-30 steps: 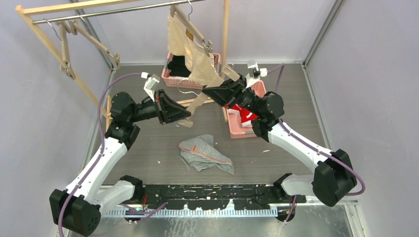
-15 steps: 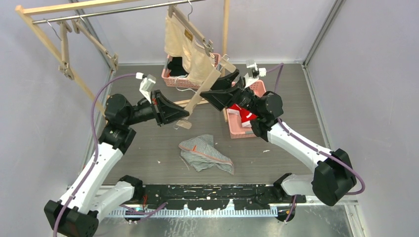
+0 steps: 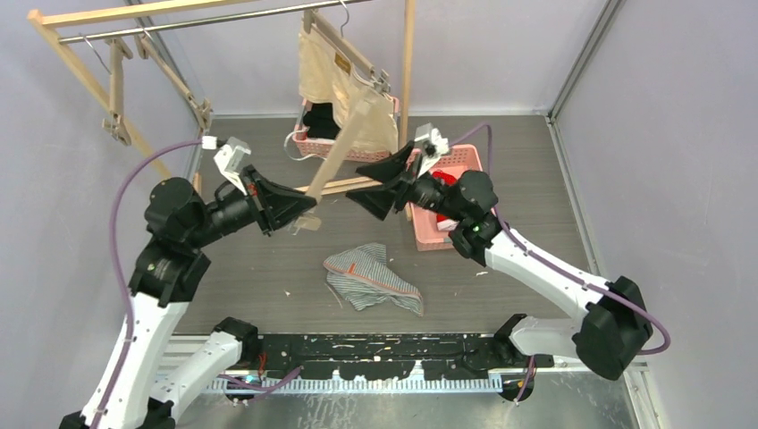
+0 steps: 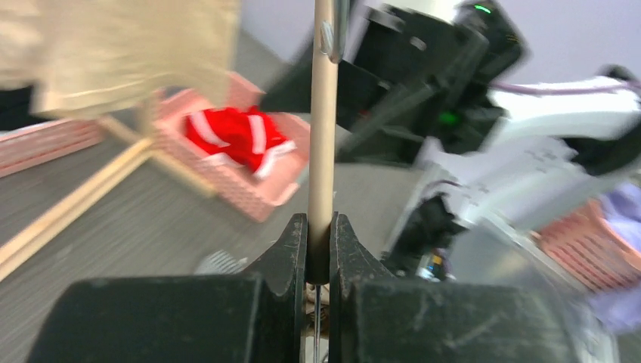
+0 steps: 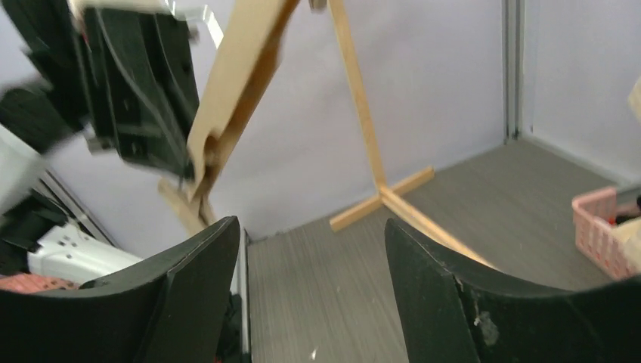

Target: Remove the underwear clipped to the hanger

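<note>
Now my left tool [image 3: 304, 217] is clamped tight on the low end of the wooden hanger [image 3: 344, 147]. My right tool [image 3: 374, 183] has its jaws wide apart, with nothing between them. The long bar of the hanger goes from my left tool up and away to the right, toward the rail [image 3: 206, 20]. The beige underwear [image 3: 326, 71] hangs from another hanger on the rail, behind this one, and a clip [image 3: 380, 82] seems to hold it there. So the cloth lies above and behind my right tool, which is the nearer one; my left tool is at the low end of the bar. The striped underwear [image 3: 371, 279] lies on the bench, and the red underwear [image 4: 238, 136] is in the pink basket [image 3: 429, 239]. I judge that the right tool is moving down and away from the bar.
</note>
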Motion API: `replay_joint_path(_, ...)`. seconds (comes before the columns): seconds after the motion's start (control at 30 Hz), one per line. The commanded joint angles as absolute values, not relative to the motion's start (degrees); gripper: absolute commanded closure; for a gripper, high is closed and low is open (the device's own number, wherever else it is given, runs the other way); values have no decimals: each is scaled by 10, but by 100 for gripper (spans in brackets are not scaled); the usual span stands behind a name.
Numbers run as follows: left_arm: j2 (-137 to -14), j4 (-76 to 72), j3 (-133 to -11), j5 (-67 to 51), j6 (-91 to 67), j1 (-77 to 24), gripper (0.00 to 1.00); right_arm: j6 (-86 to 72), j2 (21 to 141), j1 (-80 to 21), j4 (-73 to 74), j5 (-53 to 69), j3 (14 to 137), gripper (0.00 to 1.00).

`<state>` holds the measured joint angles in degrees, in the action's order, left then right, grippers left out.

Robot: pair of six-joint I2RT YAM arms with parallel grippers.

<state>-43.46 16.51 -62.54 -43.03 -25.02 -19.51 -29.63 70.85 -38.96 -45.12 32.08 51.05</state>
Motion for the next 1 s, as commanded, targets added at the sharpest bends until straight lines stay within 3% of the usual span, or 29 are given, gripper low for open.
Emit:
replay_joint_path(0.0,-412,419,-713,-166,-124,-194,100,-95,656,-472,-210,185,514,25)
replay_joint_path(0.1,-412,503,-744,-34,-108,-194,100,-38,654,-538,-119,53,497,26)
replay_joint_path(0.2,-420,552,-767,28,-99,-194,100,-37,661,-584,-77,-12,463,27)
replay_joint_path(0.47,-439,560,-785,67,-91,-194,100,-89,722,-667,-58,-103,380,28)
replay_joint_path(0.8,-483,528,-795,83,-98,-194,100,-87,800,-674,-87,-159,373,24)
replay_joint_path(0.87,-490,519,-801,80,-99,-194,100,-97,821,-674,-82,-162,378,28)
replay_joint_path(0.97,-503,512,-811,85,-97,-194,100,-123,844,-674,-80,-155,378,45)
